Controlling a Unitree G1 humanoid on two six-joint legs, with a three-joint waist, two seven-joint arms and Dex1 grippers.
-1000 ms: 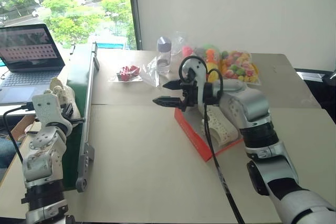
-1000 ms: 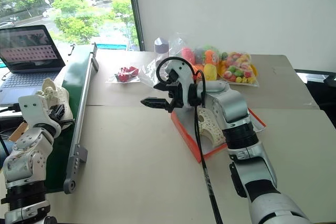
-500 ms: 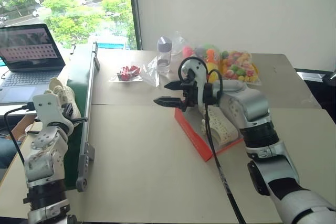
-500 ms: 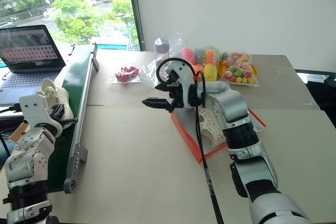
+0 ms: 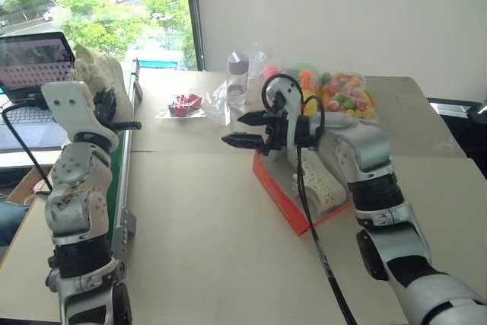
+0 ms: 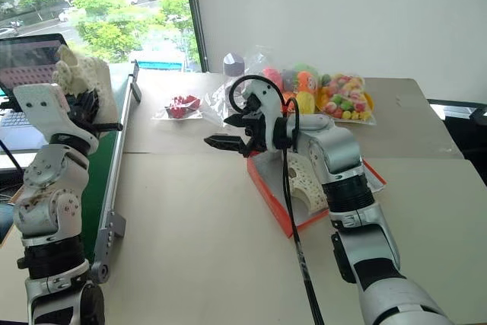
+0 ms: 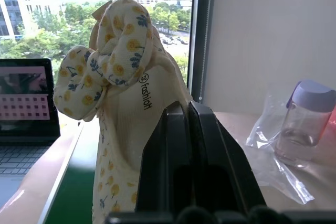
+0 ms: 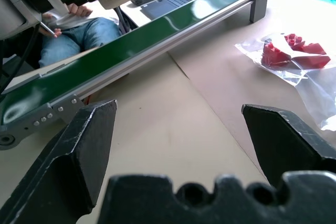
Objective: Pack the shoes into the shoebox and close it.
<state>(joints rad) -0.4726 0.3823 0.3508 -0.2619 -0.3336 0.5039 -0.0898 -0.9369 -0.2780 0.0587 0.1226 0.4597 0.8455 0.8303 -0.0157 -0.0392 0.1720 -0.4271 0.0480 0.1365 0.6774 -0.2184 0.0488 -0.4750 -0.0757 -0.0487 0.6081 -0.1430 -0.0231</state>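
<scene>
One cream shoe [image 7: 126, 66] with small yellow flowers hangs high over the green conveyor at the left, pinched by my left gripper [image 5: 114, 112], which is shut on it. The other cream shoe [image 5: 319, 180] lies inside the red-orange shoebox [image 5: 280, 199] at the table's middle right. My right gripper [image 5: 236, 129] hovers just off the box's far-left corner, pointing left, its jaws wide open with nothing between them. The right wrist view looks past the open right gripper [image 8: 178, 129] at bare table and the conveyor.
A green conveyor [image 5: 122, 165] runs along the table's left edge, with a laptop [image 5: 30, 62] beyond it. A lidded bottle [image 5: 237, 78], a bag of red pieces [image 5: 185, 106] and a bag of colourful toys [image 5: 342, 95] sit behind the box. A seated person [image 8: 79, 32] is beside the conveyor.
My left arm has lifted the shoe well up and a little to the right, from on the conveyor to above it. The right gripper has barely moved and stays open.
</scene>
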